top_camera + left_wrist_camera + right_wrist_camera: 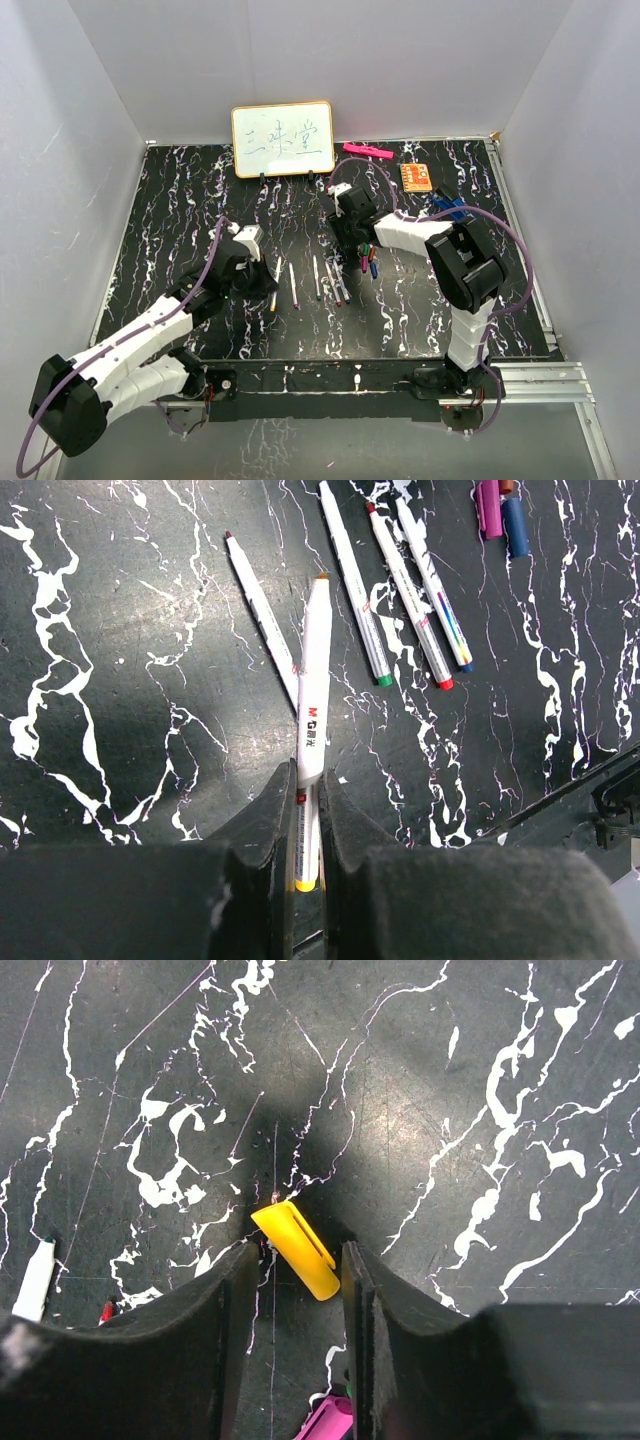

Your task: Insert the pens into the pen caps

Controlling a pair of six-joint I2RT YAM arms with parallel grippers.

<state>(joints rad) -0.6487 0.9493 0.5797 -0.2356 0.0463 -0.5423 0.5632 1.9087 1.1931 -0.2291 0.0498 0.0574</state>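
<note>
**Top view.** A row of pens (pixel 316 280) lies mid-way across the black marbled counter (pixel 180 200). The left fingers (pixel 262 278) sit at the row's left end, pinching the yellow-ended pen (pixel 275 288). The right fingers (pixel 350 242) point down just beyond the row's right end. A small huddle of caps (pixel 368 262) lies just beside them, on the side away from the row. A whiteboard (pixel 283 140) stands well beyond the row, at the back edge.

**Left wrist.** The left fingers (pixel 285 800) are pressed onto the white barrel of the yellow-ended pen (pixel 313 670), close to its yellow end. The pen juts forward over a dark-tipped pen (pixel 262 615); I cannot tell whether they touch. Right of it lie three of the row's pens, with green, red and blue ends. Past them, a purple cap (pixel 490 505) and a blue cap (pixel 515 525) lie side by side.

**Right wrist.** The right fingers (pixel 360 1300) are spread apart. The yellow cap (pixel 297 1248) lies slantwise on the counter between them, one end near a finger, contact unclear. A white pen end (pixel 35 1280) shows at the left edge.
</note>
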